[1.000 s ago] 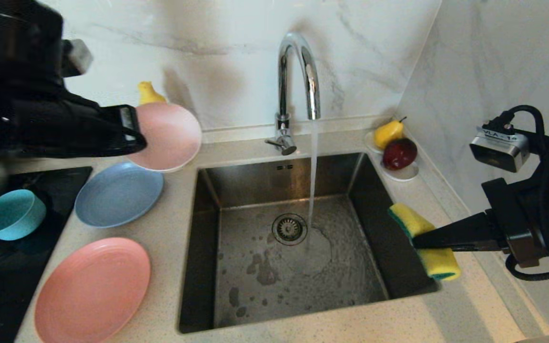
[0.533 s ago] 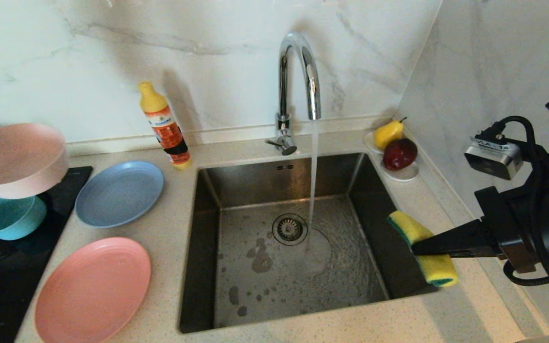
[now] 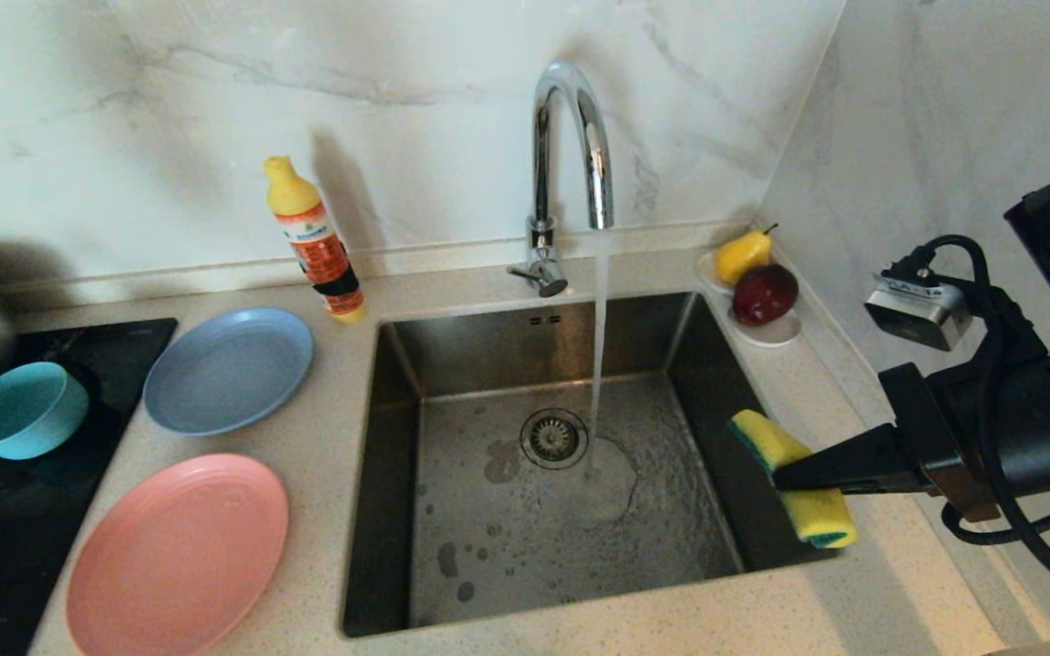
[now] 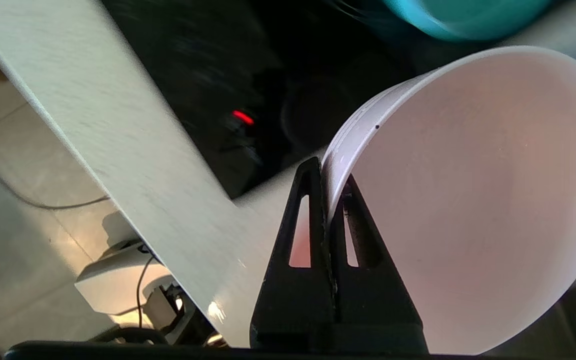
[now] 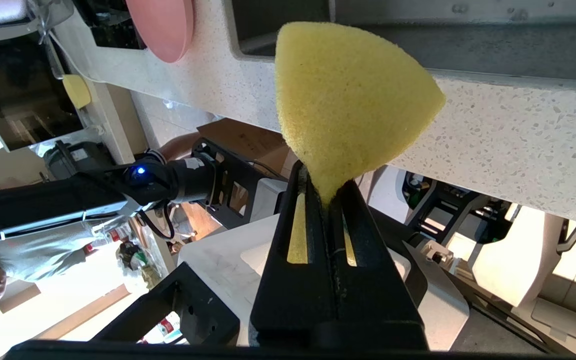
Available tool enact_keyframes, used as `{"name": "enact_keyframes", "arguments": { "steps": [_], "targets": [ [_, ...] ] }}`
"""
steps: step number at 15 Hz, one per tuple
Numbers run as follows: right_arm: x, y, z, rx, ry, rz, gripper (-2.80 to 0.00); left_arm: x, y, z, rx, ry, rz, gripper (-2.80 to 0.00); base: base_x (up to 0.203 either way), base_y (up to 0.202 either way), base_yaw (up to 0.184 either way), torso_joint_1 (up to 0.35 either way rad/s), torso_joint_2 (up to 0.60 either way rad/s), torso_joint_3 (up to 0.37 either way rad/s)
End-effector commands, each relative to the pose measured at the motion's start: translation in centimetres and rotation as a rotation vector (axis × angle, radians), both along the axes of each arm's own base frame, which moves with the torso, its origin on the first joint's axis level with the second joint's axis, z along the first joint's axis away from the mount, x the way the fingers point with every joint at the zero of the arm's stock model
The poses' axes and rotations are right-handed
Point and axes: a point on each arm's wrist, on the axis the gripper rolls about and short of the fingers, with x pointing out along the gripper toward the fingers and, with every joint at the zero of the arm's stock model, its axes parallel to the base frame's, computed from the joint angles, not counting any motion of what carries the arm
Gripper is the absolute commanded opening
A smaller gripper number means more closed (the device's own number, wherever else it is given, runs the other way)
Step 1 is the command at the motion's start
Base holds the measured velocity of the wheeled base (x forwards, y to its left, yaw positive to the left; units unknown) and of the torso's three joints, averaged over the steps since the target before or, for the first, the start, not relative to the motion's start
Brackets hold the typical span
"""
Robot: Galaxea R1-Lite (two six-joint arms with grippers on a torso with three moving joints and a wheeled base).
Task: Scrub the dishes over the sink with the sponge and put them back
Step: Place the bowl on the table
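Near edge first. Salmon-pink plate (image 3: pixel 177 554) lies flat on the counter (image 3: pixel 324 437) at 8 o'clock from the drain, not held; judged parked there, whether scrubbed or waiting cannot be told.

Right gripper (image 3: pixel 785 477) at 3 o'clock from the drain, over the sink's (image 3: pixel 725 428) right rim. Its fingers (image 5: pixel 338 235) are pressed together, pinching the sponge (image 3: pixel 794 478) at its middle so both yellow ends bulge out, green scouring layer facing the basin. Probably kept there ready to meet a dish over the sink. Arm reaches in level from the right, fingers pointing toward the basin, wrist camera on top.

Grey-blue plate (image 3: pixel 228 367) flat on the counter at 10 o'clock, just left of the sink. Teal bowl (image 3: pixel 28 408) upright on the dark hob at 9 o'clock.

Left gripper (image 4: pixel 325 170) is out of the head view; only a bit of its bowl shows, far out at 9 o'clock at the frame edge. Wrist view: fingers (image 4: pixel 308 220) clamped on the rim of the pale pink bowl (image 4: pixel 468 200), one inside, one outside, bowl tipped on edge above the hob, close to the teal bowl. Judged: bowl being put back. A rim pinch suits the thin wall but leaves the bowl free to swing.

Far side: tap (image 3: pixel 571 146) at 12 o'clock, water running into the basin near the drain strainer (image 3: pixel 553 438). Soap bottle (image 3: pixel 313 239) at 11 o'clock by the wall.
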Motion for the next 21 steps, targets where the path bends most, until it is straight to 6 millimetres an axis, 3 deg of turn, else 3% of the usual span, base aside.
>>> {"name": "enact_keyframes", "arguments": {
  "steps": [1, 5, 11, 16, 21],
  "targets": [
    [0.1, 0.0, -0.1, 0.000, 0.012, -0.001, -2.80, -0.7, 2.8, -3.5, -0.066, 0.067, 0.068, -2.80, 0.000, 0.000, 0.000, 0.000, 0.00, 0.000],
    [0.2, -0.1, 0.1, 0.004, 0.003, -0.006, -2.80, -1.6, 6.1, -7.8, -0.078, 0.102, 0.095, -2.80, 0.000, 0.000, 0.000, 0.000, 0.00, 0.000],
    [0.3, -0.1, -0.2, 0.000, 0.014, -0.010, -2.80, -2.4, 8.7, -11.9, -0.133, 0.152, 0.116, -2.80, 0.000, 0.000, 0.000, 0.000, 0.00, 0.000],
    [0.1, -0.2, -0.2, -0.001, 0.018, -0.011, -2.80, -2.2, 9.8, -14.0, -0.166, 0.116, 0.094, -2.80, 0.000, 0.000, 0.000, 0.000, 0.00, 0.000],
    [-0.1, -0.3, -0.3, 0.001, 0.019, -0.009, -2.80, -2.1, 10.4, -14.4, -0.142, 0.062, 0.064, -2.80, 0.000, 0.000, 0.000, 0.000, 0.00, 0.000]
  ]
}}
